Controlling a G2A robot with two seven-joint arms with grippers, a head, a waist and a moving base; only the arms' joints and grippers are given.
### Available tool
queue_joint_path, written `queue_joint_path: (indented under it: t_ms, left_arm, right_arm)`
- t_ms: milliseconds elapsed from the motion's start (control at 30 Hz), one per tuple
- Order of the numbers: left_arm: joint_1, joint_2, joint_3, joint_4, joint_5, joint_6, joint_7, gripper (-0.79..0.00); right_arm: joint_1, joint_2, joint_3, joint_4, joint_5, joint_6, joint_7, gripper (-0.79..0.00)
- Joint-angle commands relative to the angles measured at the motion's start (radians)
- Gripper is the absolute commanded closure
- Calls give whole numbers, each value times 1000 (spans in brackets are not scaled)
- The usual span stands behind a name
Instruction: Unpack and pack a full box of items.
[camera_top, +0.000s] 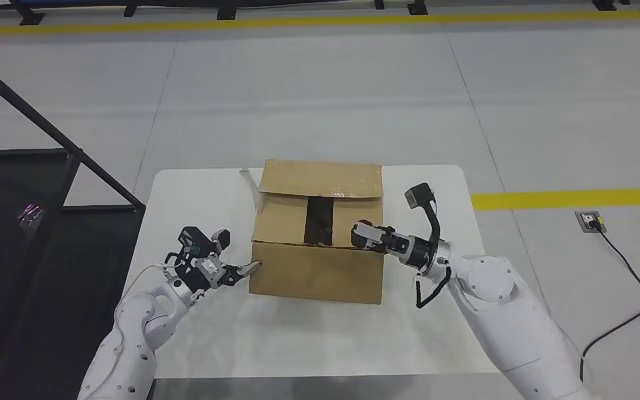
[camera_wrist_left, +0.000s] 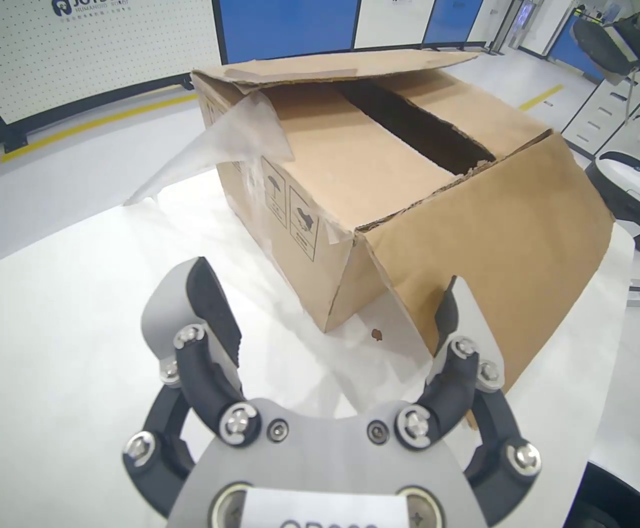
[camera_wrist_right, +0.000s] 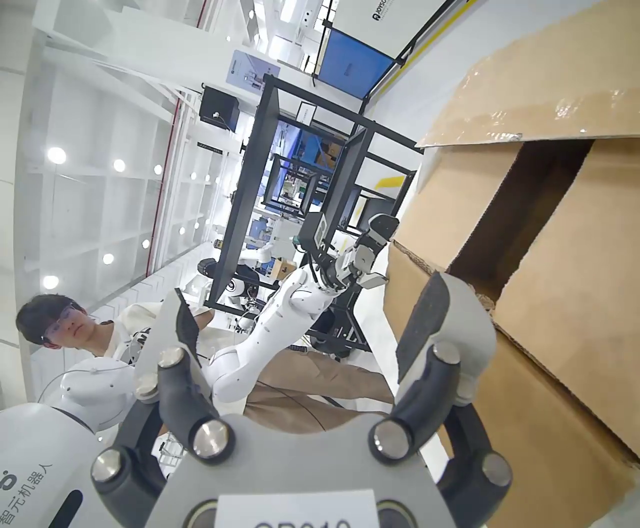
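Cardboard box (camera_top: 318, 255) on table (camera_top: 200, 200), just ahead of both tools. Left gripper (camera_wrist_left: 327, 280) spread wide, one finger near hanging front flap (camera_wrist_left: 495, 250). Right gripper (camera_wrist_right: 307, 290) also spread, at box top edge. Judgement: pull inner flaps apart from centre gap (camera_wrist_left: 415, 127), slowly; brace box so it doesn't slide.

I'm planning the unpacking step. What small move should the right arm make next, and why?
Probably slide the open right gripper toward the dark gap and lift an inner flap. The outer flaps of the box are already open, but both inner flaps lie flat across the top, and this gripper sits at that top edge.
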Motion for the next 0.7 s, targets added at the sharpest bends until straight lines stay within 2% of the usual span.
queue_joint_path:
  t_ms: [0,133,200,367,433,533,667]
  left_arm:
    - [0,0,0,0,1,0,0,-785]
    - [0,0,0,0,1,0,0,-785]
    - [0,0,0,0,1,0,0,-785]
    - [22,2,11,-32,32,10,-2,-785]
    - [32,2,17,-40,33,28,6,-785]
    - [36,2,27,-46,31,36,4,-785]
    - [35,3,36,-53,36,45,2,-785]
  right_arm:
    - [0,0,0,0,0,0,0,-785]
    - [32,-20,-27,49,84,117,-102,-785]
    - [63,-31,-41,97,130,133,-98,-785]
    - [146,-56,-72,235,166,249,-179,-785]
    - [174,-67,-87,280,195,285,-168,-785]
    - [215,-80,-101,351,217,310,-158,-785]
    - [250,-100,-113,422,254,283,-174,-785]
